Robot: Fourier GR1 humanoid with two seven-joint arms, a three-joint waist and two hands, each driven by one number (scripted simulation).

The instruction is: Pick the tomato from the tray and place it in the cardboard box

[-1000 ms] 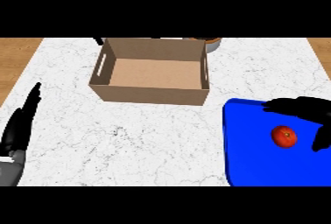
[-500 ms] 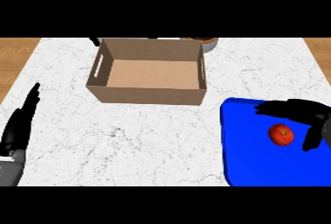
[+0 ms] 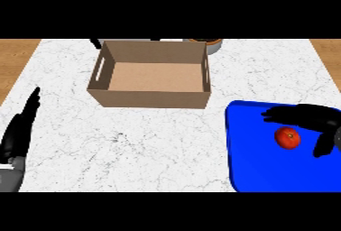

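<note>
lying near the middle of the blue tray (image 3: 253, 171), the tomato (image 3: 288, 137) is bracketed, not yet grasped, by the spread right hand (image 3: 313, 118). the left hand (image 3: 20, 131) is rested, released, at the bench's left edge. the cardboard box (image 3: 153, 97) is left free.

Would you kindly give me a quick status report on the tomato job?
Right robot hand open around tomato, not gripping. Tomato on blue tray. Left robot hand resting open at left edge. Cardboard box unobstructed.

White marble counter (image 3: 133, 144); bowl (image 3: 209, 43) at far edge; wood floor (image 3: 16, 58) beyond.
</note>
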